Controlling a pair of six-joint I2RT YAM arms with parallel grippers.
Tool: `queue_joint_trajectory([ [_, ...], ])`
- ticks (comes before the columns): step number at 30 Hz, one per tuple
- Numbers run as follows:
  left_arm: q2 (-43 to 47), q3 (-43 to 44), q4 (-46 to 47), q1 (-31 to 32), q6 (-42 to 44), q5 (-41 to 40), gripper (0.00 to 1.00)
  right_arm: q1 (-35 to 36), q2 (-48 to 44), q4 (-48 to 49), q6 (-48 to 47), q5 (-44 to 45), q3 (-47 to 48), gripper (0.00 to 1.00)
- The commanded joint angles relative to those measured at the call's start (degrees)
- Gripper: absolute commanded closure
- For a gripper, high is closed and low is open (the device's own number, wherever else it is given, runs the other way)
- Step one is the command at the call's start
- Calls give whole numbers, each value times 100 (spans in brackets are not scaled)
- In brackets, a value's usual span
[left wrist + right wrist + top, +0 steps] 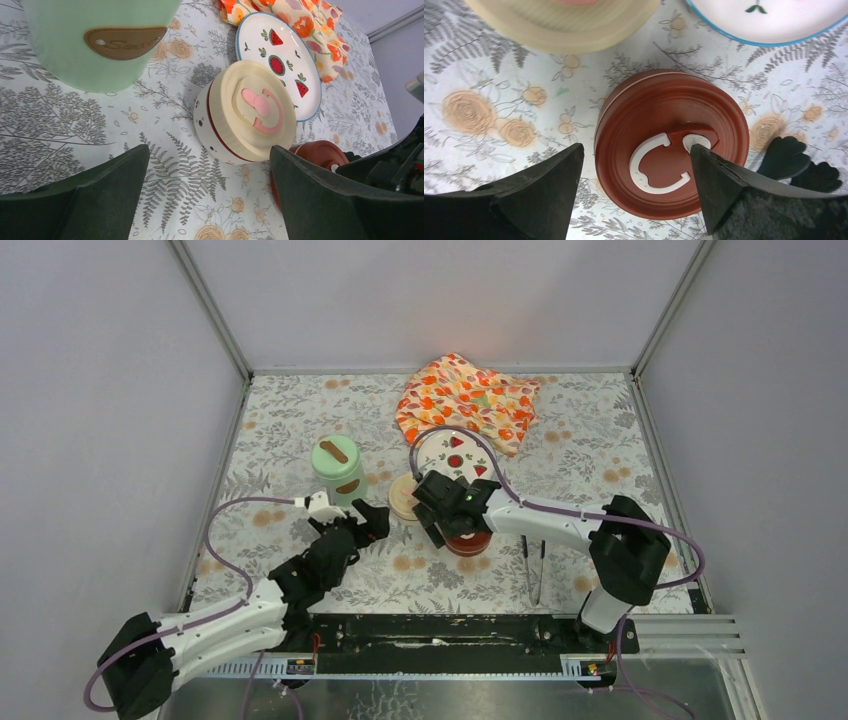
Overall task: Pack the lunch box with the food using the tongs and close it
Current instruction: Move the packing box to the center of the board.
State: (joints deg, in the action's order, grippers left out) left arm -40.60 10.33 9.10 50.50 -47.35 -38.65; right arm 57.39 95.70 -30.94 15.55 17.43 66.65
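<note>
A: Where is the lunch box to be found?

B: Three pots are seen on the flower-printed tabletop (pixel 300 420), each with its lid on. The mint-green pot (pixel 339 468) is stood upright at the left, with a brown label (pixel 124 42) on its side (a word is embossed there, too blurred to be read). The cream-lidded pot (pixel 250 117) is set just beside the plate (pixel 280 60), which is printed with red fruit. The dark red pot (pixel 671 145) is placed near both, on the side towards the arms.

A: And how are the grippers held?

B: The left gripper (pixel 210 165) is spread wide, well above the tabletop, and nothing is pinched in it. The cream-lidded pot is framed just beyond its fingers. The right gripper (pixel 636 160) is spread above the dark red pot. One finger (pixel 544 190) is seen off the lid's edge, and the other (pixel 724 190) lies over the lid beside its white C-shaped tab (pixel 649 165). No grip on the lid can be made out.

A: Where are the tongs?

B: The tongs (pixel 536 575) are laid flat on the tabletop at the right, near the right arm's base, apart from both grippers.

A: Is anything else to be noted?

B: An orange flower-patterned cloth (pixel 468 400) is crumpled at the far side, just beyond the plate.
</note>
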Motion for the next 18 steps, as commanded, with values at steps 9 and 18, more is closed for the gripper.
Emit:
queue_joint_trajectory([
  [9, -1840, 1027, 262, -1087, -460, 1571, 5, -746, -632, 217, 5, 422, -540, 14],
  [18, -3131, 1402, 649, -1491, -480, 2328, 24, -765, -1162, 760, -41, 133, -849, 13],
])
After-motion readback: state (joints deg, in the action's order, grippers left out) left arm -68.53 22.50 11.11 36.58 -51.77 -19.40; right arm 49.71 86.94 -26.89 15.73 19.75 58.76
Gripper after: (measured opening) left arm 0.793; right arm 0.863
